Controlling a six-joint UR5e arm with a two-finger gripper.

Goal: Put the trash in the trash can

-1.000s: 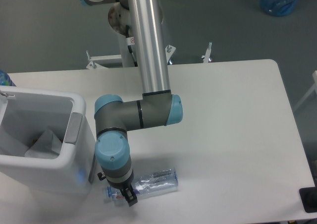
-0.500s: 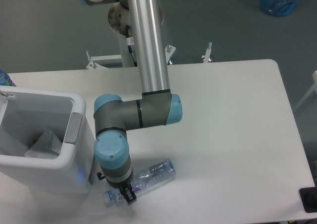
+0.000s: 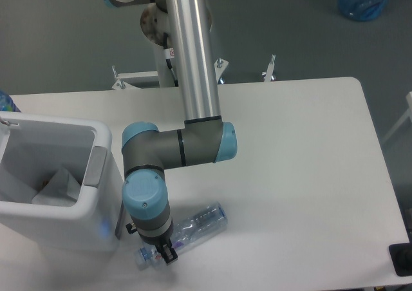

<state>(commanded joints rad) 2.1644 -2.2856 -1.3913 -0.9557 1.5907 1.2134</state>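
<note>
a fixed camera looks down on a white table (image 3: 296,149) with one robot arm reaching over it. at the far left stands the trash can (image 3: 96,168), a large white rectangular bin with rounded corners and a grey panel on its right rim. inside it, low toward the right wall, lies a pale crumpled shape that may be the paper cup (image 3: 58,187); it is too dim to be sure.

just right of the bin, the arm's blue and grey wrist points down toward the near edge of the table. at its tip the gripper (image 3: 166,253) is at the neck end of the crushed clear bottle (image 3: 193,228). the fingers look closed around the neck of the bottle, near its cap, though the wrist hides most of the grip. the bottle slants, its cap end low and toward the bin, its base end pointing up and to the right. whether the base rests on the table or hangs just above it cannot be told.

to do this step well, the grip so near one end will likely let the bottle swing, so the lift should be slow and straight up. the bottle needs to rise clear above the bin's right rim before moving left, then be released over the open middle.
</note>
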